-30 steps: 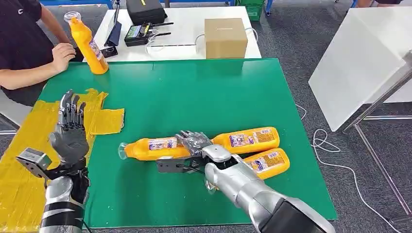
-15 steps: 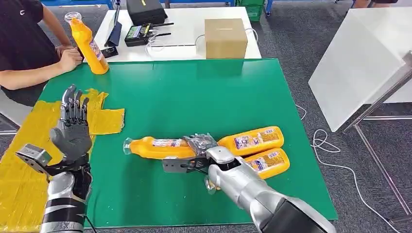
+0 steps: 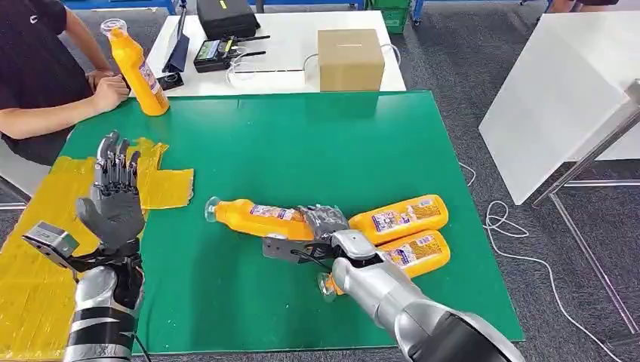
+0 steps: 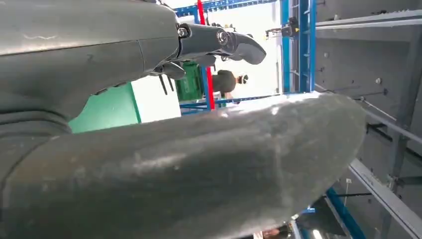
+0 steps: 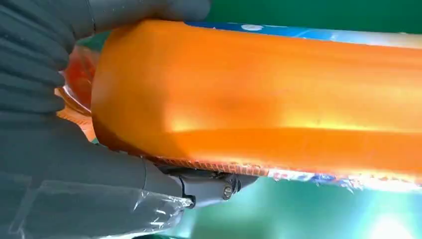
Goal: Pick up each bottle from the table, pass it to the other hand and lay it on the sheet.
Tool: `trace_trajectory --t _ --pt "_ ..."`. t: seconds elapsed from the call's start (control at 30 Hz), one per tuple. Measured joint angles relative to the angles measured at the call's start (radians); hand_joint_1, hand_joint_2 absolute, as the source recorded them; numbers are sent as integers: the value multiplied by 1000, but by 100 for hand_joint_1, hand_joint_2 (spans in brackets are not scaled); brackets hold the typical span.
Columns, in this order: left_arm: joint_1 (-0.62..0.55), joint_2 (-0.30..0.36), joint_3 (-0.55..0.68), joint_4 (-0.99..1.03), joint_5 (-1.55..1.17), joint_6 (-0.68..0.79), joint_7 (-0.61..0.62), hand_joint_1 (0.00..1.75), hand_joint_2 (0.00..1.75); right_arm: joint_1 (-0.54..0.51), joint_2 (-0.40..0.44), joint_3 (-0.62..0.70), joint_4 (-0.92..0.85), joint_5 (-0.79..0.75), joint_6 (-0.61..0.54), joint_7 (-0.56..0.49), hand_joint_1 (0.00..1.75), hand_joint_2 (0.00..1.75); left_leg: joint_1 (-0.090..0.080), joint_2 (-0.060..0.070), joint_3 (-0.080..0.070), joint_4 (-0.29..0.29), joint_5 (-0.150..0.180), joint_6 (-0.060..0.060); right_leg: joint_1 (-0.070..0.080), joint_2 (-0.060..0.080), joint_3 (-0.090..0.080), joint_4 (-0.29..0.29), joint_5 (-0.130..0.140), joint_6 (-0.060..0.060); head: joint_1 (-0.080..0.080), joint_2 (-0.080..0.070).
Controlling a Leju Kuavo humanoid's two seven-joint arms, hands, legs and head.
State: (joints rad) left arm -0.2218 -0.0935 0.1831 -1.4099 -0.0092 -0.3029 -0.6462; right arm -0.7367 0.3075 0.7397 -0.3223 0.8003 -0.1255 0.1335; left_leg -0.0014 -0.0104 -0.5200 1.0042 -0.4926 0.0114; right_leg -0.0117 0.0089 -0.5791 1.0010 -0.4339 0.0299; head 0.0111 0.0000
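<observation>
Orange bottle [image 3: 260,218] lies gripped at its base end in the right hand [image 3: 324,222], its cap pointing toward the left hand [image 3: 113,197], which is raised, fingers spread, empty, over the yellow sheet [image 3: 34,249].

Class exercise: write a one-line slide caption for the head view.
Right hand grips an orange bottle above the green table; left hand waits open beside the yellow sheet.

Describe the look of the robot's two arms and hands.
Both arms are silver metal with dark bands. The left hand has a grey palm and dark segmented fingers, with a grey box-shaped camera at its wrist. The right hand is dark grey, with clear film on its cover and black wrist bracket.
</observation>
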Motion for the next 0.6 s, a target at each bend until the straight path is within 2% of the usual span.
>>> trace_trajectory --t 0.2,0.23,0.3,0.37,0.6 --pt "0 0 0 0 10 -3 4 0 0 6 -6 -32 0 -6 -38 -24 175 175 0 0 -1 0 0 0 0 0 0 0 0 0 0 0" --pt "2 -1 0 -2 22 -9 12 0 175 12 -8 -40 -2 -15 -78 -51 175 175 0 0 -1 0 0 0 0 0 -1 0 0 0 0 0" --pt "18 -3 1 -13 57 -27 35 0 175 26 -12 -71 -27 -45 -197 -140 175 175 0 1 -2 0 0 0 0 0 -2 0 0 0 0 0" --pt "41 -5 2 -28 105 -56 71 0 175 35 -15 -116 -78 -57 -268 -208 175 175 0 2 -2 0 0 0 0 1 -2 0 0 0 0 0" --pt "120 -17 7 -60 319 -155 228 0 175 139 -26 -218 -374 -58 -290 -277 175 175 0 0 -4 0 0 0 0 1 -4 0 0 0 0 0"
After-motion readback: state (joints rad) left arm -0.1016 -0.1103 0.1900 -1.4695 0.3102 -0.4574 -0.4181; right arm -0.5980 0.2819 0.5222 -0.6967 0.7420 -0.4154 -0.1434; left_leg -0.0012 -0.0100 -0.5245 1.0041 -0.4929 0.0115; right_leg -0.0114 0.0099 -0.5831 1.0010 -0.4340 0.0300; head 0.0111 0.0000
